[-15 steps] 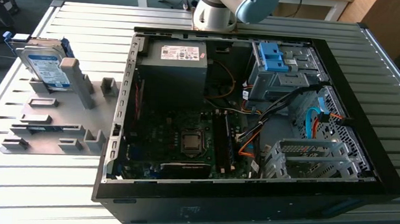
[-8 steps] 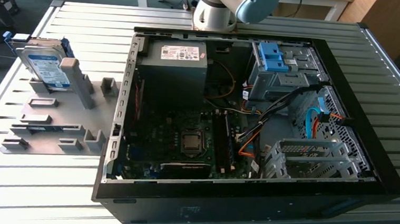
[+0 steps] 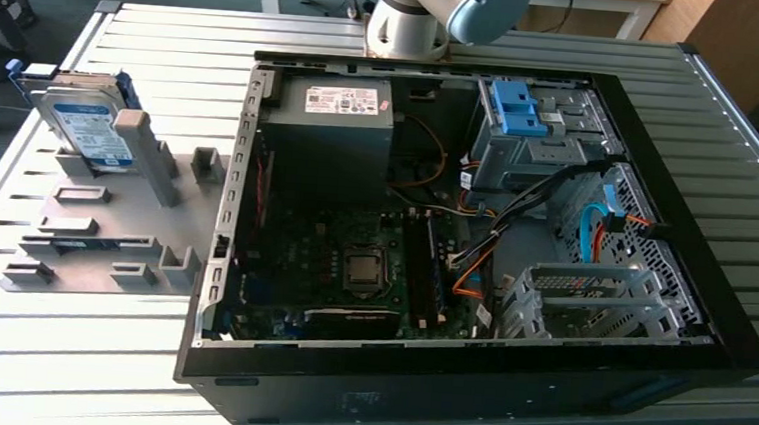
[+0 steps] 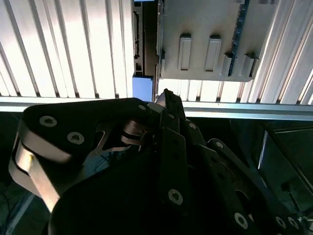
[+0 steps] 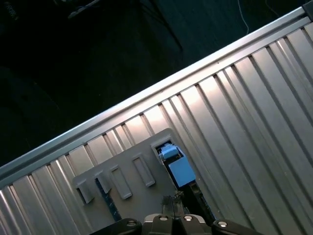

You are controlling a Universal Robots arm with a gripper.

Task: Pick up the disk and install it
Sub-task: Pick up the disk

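Observation:
The disk (image 3: 85, 122), silver-grey with a white-and-blue label and a blue frame, stands on edge in a grey fixture plate (image 3: 98, 223) at the exterior view's left, beside the open computer case (image 3: 486, 220). In both wrist views I see it edge-on from well above. Its blue frame (image 4: 144, 89) lies just beyond my fingertips, and the disk (image 5: 178, 169) sits at a corner of the plate (image 5: 122, 171). My gripper (image 4: 165, 97) (image 5: 175, 199) hangs over that spot, apart from the disk, fingers together and holding nothing.
The ribbed aluminium table (image 3: 165, 27) carries everything. Inside the case are a dark power supply box (image 3: 332, 129), a blue plastic bracket (image 3: 514, 107) on a drive cage, cables and a motherboard (image 3: 349, 261). The arm (image 3: 421, 10) rises behind the case.

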